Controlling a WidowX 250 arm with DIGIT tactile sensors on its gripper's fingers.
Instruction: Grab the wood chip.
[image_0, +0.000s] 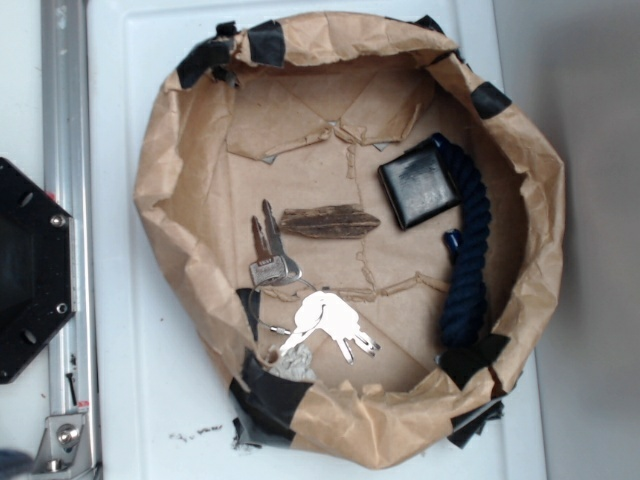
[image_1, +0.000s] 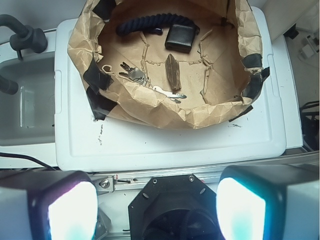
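dark brown wood chip (image_0: 330, 222), navy rope (image_0: 466, 262)

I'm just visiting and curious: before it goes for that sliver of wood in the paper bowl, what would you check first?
1. Wood chip in plain sight, nothing on top: ok.
2. Chip free of the keys to one side and the black block to the other: ok, small gaps both sides.
3. Chip lies flat on the paper floor: ok.
4. Fingers spread apart: ok.
5. Gripper above the chip: not ok, it sits outside the paper bowl.
6. Blue rope out of the way: ok.
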